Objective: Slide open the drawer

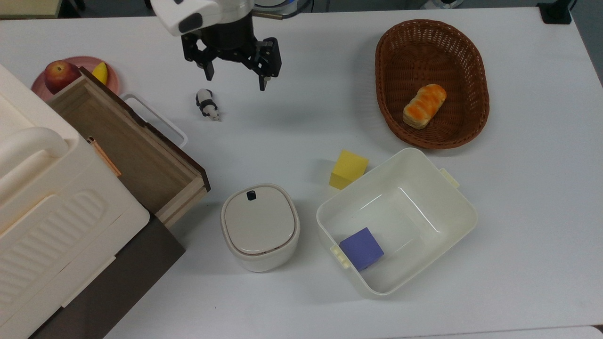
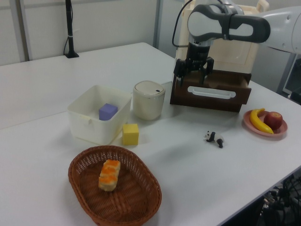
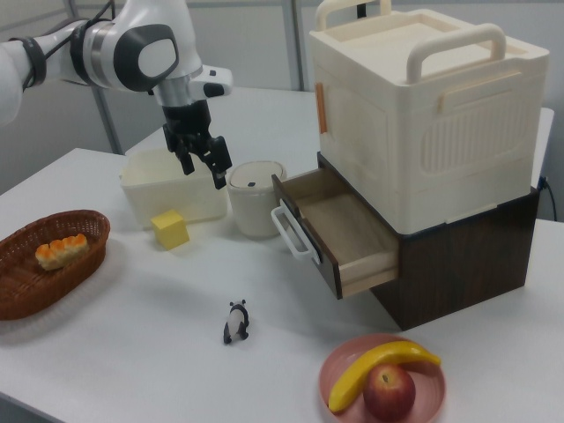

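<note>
— Where was the drawer [image 1: 127, 146] at that point?

— It stood pulled well out of the dark brown cabinet under the cream box, at the table's [image 1: 292, 132] left edge in the top view. Its light wood-grain floor lay bare, and its dark front faced the middle of the table, with the white loop handle [image 1: 155, 118] sticking out from that front.

— And the gripper [image 1: 234, 77]?

— It hung in the air above the table's far edge in the top view, well apart from the handle, with its two fingers spread wide and nothing between them. A small panda figure [image 1: 207, 104] lay on the table between it and the drawer front.

— So the job looked finished?

— I judged it done or nearly so; the drawer looked open about as far as its box allowed.

— How would the drawer have handled, had more pulling been needed?

— As a stiff, shallow wooden box, probably light and empty, running on plain guides. The loop handle was the only sensible hold: the fingers close around its bar near the middle and pull straight along the drawer's run. A hold near one end would likely have skewed and jammed the drawer. The plastic bar looked smooth, so a grip might have slipped.

— Anything close by to mind?

— The pink plate [image 3: 339, 366] with an apple [image 1: 60, 75] and a banana [image 3: 379, 363] sat just beside the drawer's far side.
</note>
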`<state>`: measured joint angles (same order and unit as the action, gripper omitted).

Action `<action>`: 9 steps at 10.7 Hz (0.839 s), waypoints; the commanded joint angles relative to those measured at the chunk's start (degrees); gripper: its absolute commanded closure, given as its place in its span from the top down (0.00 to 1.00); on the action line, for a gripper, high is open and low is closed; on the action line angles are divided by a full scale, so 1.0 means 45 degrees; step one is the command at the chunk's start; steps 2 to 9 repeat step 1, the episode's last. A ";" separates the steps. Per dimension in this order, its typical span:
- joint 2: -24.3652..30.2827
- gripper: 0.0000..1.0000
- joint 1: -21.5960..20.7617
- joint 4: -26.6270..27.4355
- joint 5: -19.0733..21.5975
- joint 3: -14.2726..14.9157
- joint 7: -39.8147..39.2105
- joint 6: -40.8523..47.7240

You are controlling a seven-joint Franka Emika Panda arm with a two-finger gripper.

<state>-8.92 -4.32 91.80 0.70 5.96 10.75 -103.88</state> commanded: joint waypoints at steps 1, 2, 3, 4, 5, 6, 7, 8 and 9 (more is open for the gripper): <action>0.0282 1.00 0.0101 -0.0030 0.0470 0.0100 0.0053 0.0486; 0.0282 1.00 0.0101 -0.0030 0.0470 0.0100 0.0053 0.0486; 0.0282 1.00 0.0101 -0.0030 0.0470 0.0100 0.0053 0.0486; 0.0282 1.00 0.0101 -0.0030 0.0470 0.0100 0.0053 0.0486; 0.0282 1.00 0.0101 -0.0030 0.0470 0.0100 0.0053 0.0486; 0.0282 1.00 0.0101 -0.0030 0.0470 0.0100 0.0053 0.0486; 0.0282 1.00 0.0101 -0.0030 0.0470 0.0100 0.0053 0.0486; 0.0282 1.00 0.0101 -0.0030 0.0470 0.0100 0.0053 0.0486; 0.0282 1.00 0.0101 -0.0030 0.0470 0.0100 0.0053 0.0486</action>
